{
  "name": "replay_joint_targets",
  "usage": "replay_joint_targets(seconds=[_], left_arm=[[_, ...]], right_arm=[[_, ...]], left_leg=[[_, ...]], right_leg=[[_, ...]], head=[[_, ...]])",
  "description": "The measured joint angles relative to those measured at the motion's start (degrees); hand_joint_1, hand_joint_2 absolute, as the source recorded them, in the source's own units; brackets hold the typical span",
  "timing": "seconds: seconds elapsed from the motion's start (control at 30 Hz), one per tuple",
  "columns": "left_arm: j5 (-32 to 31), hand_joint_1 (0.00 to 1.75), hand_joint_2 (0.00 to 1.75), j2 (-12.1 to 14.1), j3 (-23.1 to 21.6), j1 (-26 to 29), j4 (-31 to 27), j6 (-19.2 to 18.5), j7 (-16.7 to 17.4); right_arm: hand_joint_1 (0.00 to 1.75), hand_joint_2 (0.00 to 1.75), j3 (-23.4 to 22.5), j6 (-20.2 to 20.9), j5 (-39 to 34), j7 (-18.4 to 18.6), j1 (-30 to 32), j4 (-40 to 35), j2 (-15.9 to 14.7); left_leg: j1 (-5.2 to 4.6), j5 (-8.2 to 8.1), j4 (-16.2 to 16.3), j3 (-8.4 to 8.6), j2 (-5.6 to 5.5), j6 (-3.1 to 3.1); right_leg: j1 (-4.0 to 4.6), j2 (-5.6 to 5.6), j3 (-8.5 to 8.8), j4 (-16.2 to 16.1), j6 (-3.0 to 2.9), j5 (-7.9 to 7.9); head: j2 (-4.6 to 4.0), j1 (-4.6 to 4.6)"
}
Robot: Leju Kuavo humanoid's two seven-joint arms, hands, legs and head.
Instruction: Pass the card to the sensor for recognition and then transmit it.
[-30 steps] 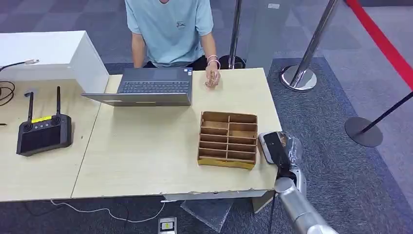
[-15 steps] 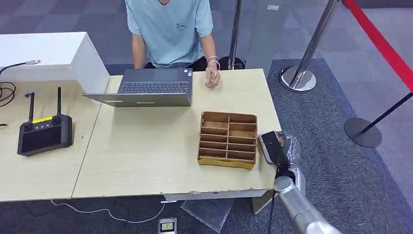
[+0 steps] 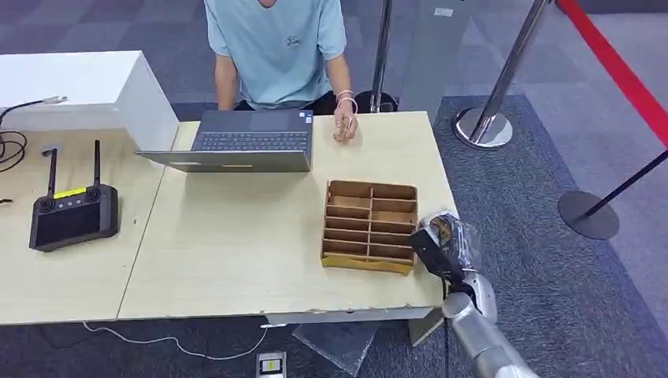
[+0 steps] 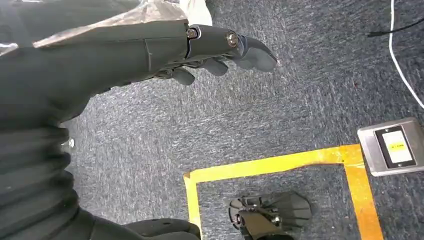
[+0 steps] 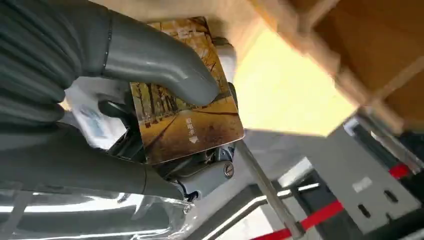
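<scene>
Fingers and thumb of the right hand pinch the card, the thumb lying across its printed face and the fingers behind it. Right wrist view: the card bears an autumn avenue picture with a small line of text and an arrow; its long axis runs across the thumb, and its free end points away from the pale table edge and the wooden box. Head view: the card's face cannot be made out; the right hand, wrapped in clear plastic, hovers at the table's right edge, just beside the near right corner of the compartmented wooden box. Farther back on the table, a laptop stands in front of a person in a light blue shirt. A black controller with two antennas lies on the adjoining table to the left. Left wrist view: the left hand hangs over grey carpet with its fingers loosely extended, holding nothing, above a yellow tape outline.
</scene>
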Motion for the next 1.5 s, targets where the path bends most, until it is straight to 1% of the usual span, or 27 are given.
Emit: replay_joint_targets(seconds=[0.07, 0.1, 0.13, 0.2, 0.3, 0.37, 0.47, 0.63, 0.73, 0.87, 1.0, 1.13, 1.2, 1.27, 1.5], left_arm=[[-0.15, 0.0, 1.75, 0.02, -0.04, -0.03, 0.0, 0.0, 0.0], [-0.15, 0.0, 1.75, 0.0, -0.09, -0.12, 0.0, 0.02, 0.0], [-0.17, 0.0, 1.75, 0.02, -0.11, -0.22, 0.0, 0.0, 0.0], [-0.17, 0.0, 1.75, 0.02, -0.2, -0.23, 0.0, 0.0, 0.0], [-0.17, 0.0, 1.75, 0.07, -0.33, -0.31, 0.02, 0.0, 0.0], [-0.15, 0.0, 1.75, 0.07, -0.39, -0.23, 0.02, 0.0, 0.0], [-0.15, 0.0, 1.75, 0.09, -0.42, -0.28, 0.0, 0.0, 0.0], [-0.09, 0.0, 1.75, 0.09, -0.44, -0.27, 0.02, 0.0, -0.18], [0.24, 0.0, 1.75, 0.09, -0.44, -0.26, 0.0, 0.02, -0.44], [0.57, 0.0, 1.75, 0.09, -0.44, -0.24, 0.02, 0.02, -0.7], [0.7, 0.0, 1.75, 0.09, -0.44, -0.2, 0.02, 0.02, -0.7], [0.68, 0.0, 1.75, 0.09, -0.44, -0.37, 0.02, 0.02, -0.68], [0.42, 0.0, 1.75, 0.09, -0.44, -0.68, 0.02, 0.0, -0.52], [0.22, 0.0, 1.75, 0.09, -0.46, -1.06, 0.02, 0.0, -0.42], [0.02, 0.0, 1.75, 0.09, -0.48, -1.24, 0.0, -0.02, -0.42]], right_arm=[[1.75, 1.75, -3.47, -0.04, -1.43, -2.37, 0.18, -1.95, 0.94], [1.75, 1.75, -4.91, -0.07, -2.1, -2.6, 0.27, -2.88, 1.33], [1.75, 1.75, -5.83, -0.07, -2.84, -2.29, 0.56, -4.12, 1.53], [1.75, 1.75, -7.03, -0.07, -4.3, -0.24, 1.58, -7.55, 1.88], [1.75, 1.75, -7.49, -0.07, -4.79, 3.11, 3.12, -12.75, 2.27], [1.75, 1.75, -7.49, -0.07, -4.83, 4.85, 4.15, -17.59, 2.36], [1.75, 1.75, -7.51, -0.04, -4.83, 5.65, 5.1, -22.27, 2.43], [1.75, 1.75, -7.49, 0.02, -4.81, 5.84, 6.34, -28.54, 2.64], [1.75, 1.75, -7.05, 0.09, -5.09, 7.5, 7.09, -32.58, 2.64], [1.75, 1.75, -5.32, 0.22, -5.2, 9.4, 7.81, -37.91, 2.58], [1.75, 1.75, -2.63, 0.26, -1.88, 12.35, 8.0, -43.55, 2.29], [1.75, 1.75, 2.22, 0.42, 0.88, 15.46, 6.67, -47.65, 1.33], [1.75, 1.75, 5.28, 0.44, 1.83, 17.31, 4.95, -48.56, 0.92], [1.75, 1.75, 8.51, 0.46, 2.21, 18.17, 3.35, -49.19, 0.39], [1.75, 1.75, 15.05, 0.48, 1.68, 18.98, 1.07, -50.25, -0.9]], left_leg=[[0.0, 0.0, 0.0, -0.06, 0.02, 0.0], [0.0, -0.01, 0.0, -0.05, 0.02, 0.0], [0.0, -0.01, 0.0, -0.06, 0.04, 0.0], [0.0, -0.01, 0.0, -0.09, 0.03, 0.0], [0.01, -0.02, -0.01, -0.12, 0.03, -0.01], [0.01, -0.03, -0.02, -0.14, 0.03, -0.02], [0.02, -0.03, -0.02, -0.15, 0.06, -0.02], [0.02, -0.03, -0.02, -0.17, 0.06, -0.02], [0.02, -0.03, -0.02, -0.18, 0.06, -0.02], [0.02, -0.03, -0.02, -0.2, 0.05, -0.02], [0.02, -0.03, -0.02, -0.2, 0.06, -0.02], [0.02, -0.03, -0.03, -0.22, 0.06, -0.02], [0.03, -0.03, -0.03, -0.21, 0.06, -0.02], [0.04, -0.02, -0.03, -0.2, 0.05, -0.02], [0.04, -0.03, -0.03, -0.29, 0.05, -0.03]], right_leg=[[0.0, 0.02, -0.09, 0.0, 0.0, 0.0], [0.0, 0.03, -0.1, 0.0, 0.0, 0.0], [0.0, 0.02, -0.11, 0.0, 0.0, 0.0], [0.0, 0.02, -0.13, 0.0, 0.01, -0.01], [0.01, 0.02, -0.17, 0.0, 0.01, -0.02], [0.02, 0.02, -0.19, 0.0, -0.01, -0.04], [0.03, 0.02, -0.2, 0.0, -0.01, -0.05], [0.03, 0.02, -0.21, 0.0, -0.01, -0.05], [0.03, 0.02, -0.2, 0.0, -0.01, -0.05], [0.02, 0.02, -0.23, 0.0, -0.01, -0.05], [0.03, 0.02, -0.22, 0.01, -0.01, -0.05], [0.03, 0.02, -0.21, 0.02, -0.01, -0.05], [0.04, 0.02, -0.23, 0.03, -0.01, -0.05], [0.04, 0.02, -0.22, 0.03, -0.01, -0.05], [0.04, 0.02, -0.26, 0.03, -0.01, -0.05]], head=[[0.0, -0.02], [0.0, -0.02], [0.0, 0.0], [0.0, 0.0], [0.0, 0.0], [0.0, -0.02], [0.0, 0.0], [0.0, -0.02], [0.0, 0.0], [0.0, 0.0], [0.0, -0.02], [0.0, -0.02], [0.0, 0.0], [0.0, 0.0], [0.0, -0.02]])
